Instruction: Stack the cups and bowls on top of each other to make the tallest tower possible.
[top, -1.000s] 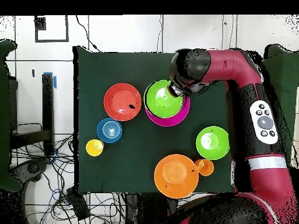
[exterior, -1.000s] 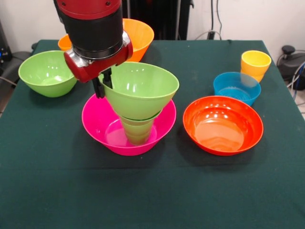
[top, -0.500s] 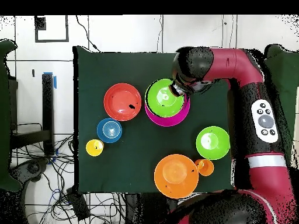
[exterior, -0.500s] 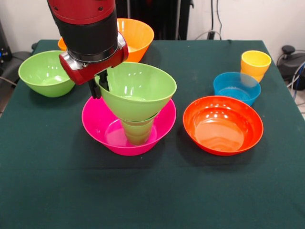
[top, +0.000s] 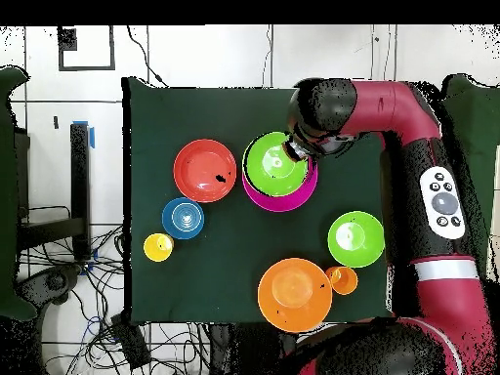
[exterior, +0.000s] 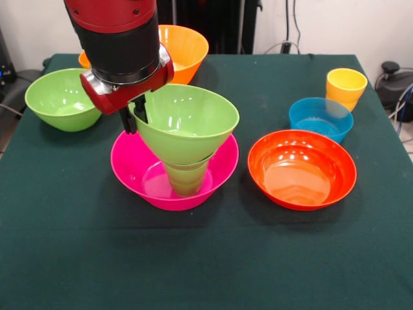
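A large pink bowl (exterior: 129,165) sits mid-table and forms the tower's base. A green cup (exterior: 186,181) stands in it, with another green piece just above it. A light green bowl (exterior: 190,123) rests on top, tilted slightly. My gripper (exterior: 137,115) is shut on this bowl's rim on the left, one finger inside and one outside. In the overhead view the gripper (top: 290,149) is at the edge of the light green bowl (top: 273,164), over the pink bowl (top: 283,201).
A red-orange bowl (exterior: 301,169), a blue bowl (exterior: 321,117) and a yellow cup (exterior: 346,87) stand at the right. A second light green bowl (exterior: 64,98), an orange bowl (exterior: 187,45) and an orange cup (exterior: 86,58) stand at the back left.
Over the first half second the gripper shifted slightly left with the light green bowl. Since then nothing has moved.
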Controlling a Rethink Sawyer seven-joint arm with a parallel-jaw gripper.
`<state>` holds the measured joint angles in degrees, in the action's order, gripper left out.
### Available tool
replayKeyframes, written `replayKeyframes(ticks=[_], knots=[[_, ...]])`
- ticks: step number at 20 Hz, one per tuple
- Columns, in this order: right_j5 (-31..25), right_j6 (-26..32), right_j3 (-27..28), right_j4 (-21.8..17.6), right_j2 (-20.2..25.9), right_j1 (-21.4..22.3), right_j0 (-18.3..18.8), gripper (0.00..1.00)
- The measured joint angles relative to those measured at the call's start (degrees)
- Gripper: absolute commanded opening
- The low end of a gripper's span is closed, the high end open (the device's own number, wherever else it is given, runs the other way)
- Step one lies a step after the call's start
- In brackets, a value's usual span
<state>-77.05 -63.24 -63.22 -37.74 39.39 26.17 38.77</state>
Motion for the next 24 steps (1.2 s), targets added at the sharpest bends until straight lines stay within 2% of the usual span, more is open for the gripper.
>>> replayKeyframes(ticks=[9,10,24], knots=[[0.0,0.0,-0.6,0.0,0.0,0.3,0.0,0.0],[0.0,0.0,-0.6,0.0,0.0,0.3,0.0,1.0],[0.0,0.0,-1.3,0.8,0.0,0.6,0.1,1.0]])
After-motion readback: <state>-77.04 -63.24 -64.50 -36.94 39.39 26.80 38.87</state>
